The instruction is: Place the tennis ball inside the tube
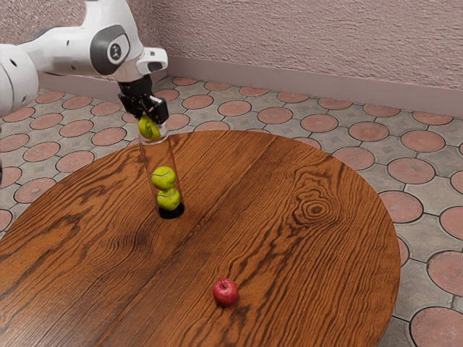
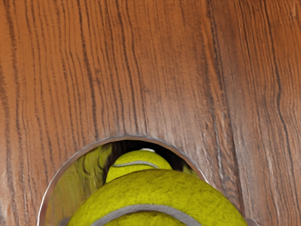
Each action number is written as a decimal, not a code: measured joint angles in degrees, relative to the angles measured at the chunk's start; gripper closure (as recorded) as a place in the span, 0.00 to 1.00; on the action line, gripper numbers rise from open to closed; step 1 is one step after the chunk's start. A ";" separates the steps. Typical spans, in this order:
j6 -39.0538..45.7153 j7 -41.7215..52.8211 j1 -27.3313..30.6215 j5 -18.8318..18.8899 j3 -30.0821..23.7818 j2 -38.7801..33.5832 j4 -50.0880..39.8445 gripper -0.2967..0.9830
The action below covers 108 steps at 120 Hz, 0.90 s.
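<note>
My gripper [image 1: 150,114] points down at the top of the clear tube [image 1: 160,155], shut on a tennis ball [image 1: 149,129] held at the tube's mouth. The tube stands upright on the table, with two more balls [image 1: 164,178] stacked near its black base. In the wrist view the held ball [image 2: 160,193] is large at the lower edge, over the tube's round rim [image 2: 84,149], and another ball [image 2: 138,162] shows deeper inside the tube. How far the held ball has entered the tube I cannot tell exactly.
A red apple [image 1: 226,292] lies on the round wooden table [image 1: 289,246], well apart from the tube, toward the exterior view's bottom. The table's far edge curves just behind the tube.
</note>
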 joint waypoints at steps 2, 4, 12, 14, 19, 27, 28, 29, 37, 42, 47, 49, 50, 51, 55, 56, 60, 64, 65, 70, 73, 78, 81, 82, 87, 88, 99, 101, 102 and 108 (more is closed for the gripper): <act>0.02 -0.01 -0.01 0.00 0.01 0.05 0.05 0.53; 0.04 -0.01 -0.02 -0.01 0.01 0.08 0.08 0.52; 0.19 0.02 -0.04 -0.14 0.03 0.19 0.15 0.45; 0.21 0.03 -0.04 -0.19 0.03 0.19 0.16 0.43; 0.24 0.08 -0.01 -0.31 0.04 0.18 0.17 0.40; 0.29 0.14 0.02 -0.44 0.04 0.18 0.18 0.35; 0.29 0.15 0.02 -0.45 0.04 0.18 0.18 0.35; 0.29 0.16 0.02 -0.46 0.04 0.18 0.18 0.35; 0.31 0.19 0.02 -0.58 0.04 0.18 0.15 0.31; 0.31 0.21 0.02 -0.64 0.04 0.13 0.13 0.30; 0.31 0.23 0.04 -0.66 0.04 0.07 0.11 0.29; 0.31 0.23 0.06 -0.66 0.04 0.00 0.11 0.28; 0.31 0.24 0.08 -0.66 0.04 -0.04 0.10 0.28; 0.31 0.24 0.10 -0.65 0.04 -0.09 0.10 0.28; 0.27 0.27 0.24 -0.65 0.04 -0.42 -0.06 0.27; 0.26 0.28 0.30 -0.64 0.04 -0.54 -0.14 0.27; 0.15 0.30 0.34 -0.62 -0.02 -1.46 -0.67 0.27; -0.33 0.30 0.33 -0.61 -0.41 -3.32 -1.61 0.26; -0.50 0.30 0.34 -0.61 -0.55 -3.94 -2.06 0.26; -1.23 0.20 0.35 -0.61 -1.22 -7.78 -5.49 0.25; -1.48 0.10 0.38 -0.64 -1.57 -10.96 -8.77 0.25; -1.76 -0.11 0.48 -0.67 -2.03 -16.36 -14.03 0.25; -2.05 -0.26 0.61 -0.67 -2.39 -18.89 -16.09 0.25; -2.17 -0.31 0.63 -0.67 -2.48 -19.63 -16.60 0.25; -2.94 -0.57 0.67 -0.66 -2.86 -23.19 -18.66 0.24; -3.10 -0.62 0.69 -0.66 -2.95 -23.79 -19.02 0.24; -5.07 -1.41 0.76 -0.47 -3.94 -27.67 -20.55 0.24; -5.46 -1.57 0.52 -0.39 -3.86 -27.70 -20.03 0.24; -5.67 -1.66 0.41 -0.36 -3.83 -27.65 -19.69 0.24; -6.97 -2.14 -1.40 -0.36 -2.24 -26.91 -17.63 0.24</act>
